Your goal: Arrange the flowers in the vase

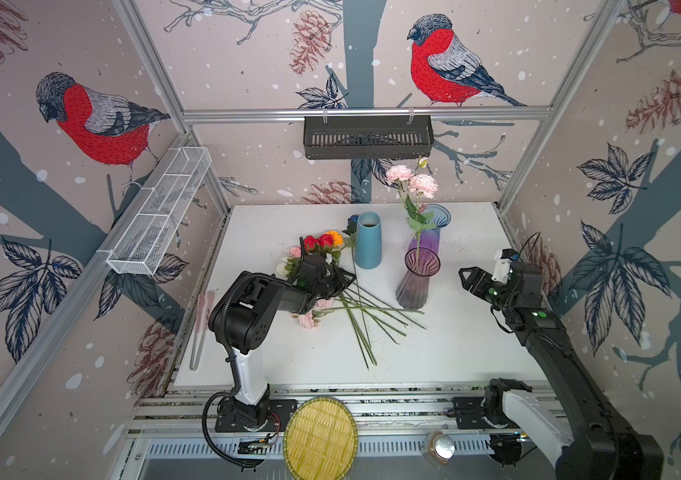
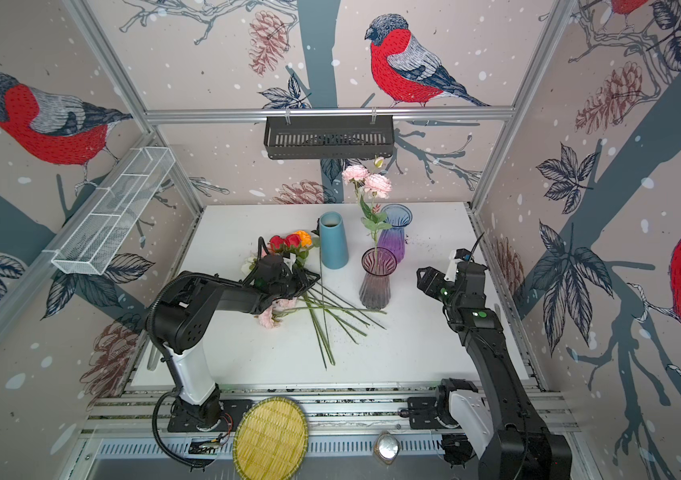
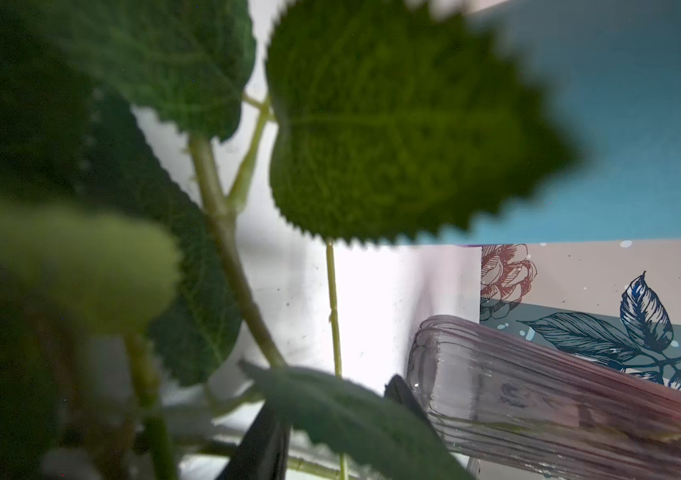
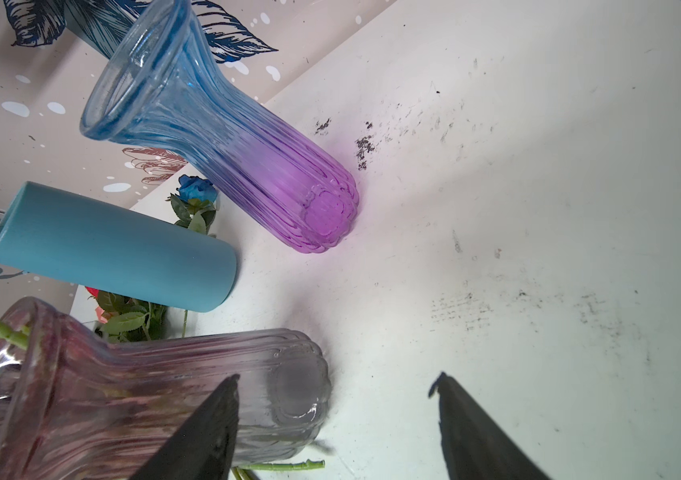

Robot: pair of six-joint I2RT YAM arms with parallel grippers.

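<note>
Loose flowers (image 1: pixel 324 243) (image 2: pixel 288 241) lie in a heap left of centre on the white table, red, orange and pink heads to the left, green stems (image 1: pixel 365 324) fanned toward the front. My left gripper (image 1: pixel 343 277) (image 2: pixel 306 279) (image 3: pixel 334 403) sits low over the heap. Its jaws stand apart, with a leaf (image 3: pixel 343 415) and thin stems between them. A pinkish clear glass vase (image 1: pixel 415 282) (image 2: pixel 376 286) (image 3: pixel 538 399) (image 4: pixel 122 386) holds a stem of pink flowers (image 1: pixel 413 180). My right gripper (image 1: pixel 465 276) (image 2: pixel 424 276) (image 4: pixel 336 382) hangs open and empty just right of that vase.
A teal cylinder vase (image 1: pixel 367 243) (image 4: pixel 114 245) and a blue-to-purple glass vase (image 1: pixel 434 232) (image 4: pixel 247 158) stand behind. A blue rose (image 4: pixel 196 189) lies by the teal one. A woven yellow tray (image 1: pixel 320 436) and a metal-lidded jar (image 1: pixel 438 446) sit at the front rail.
</note>
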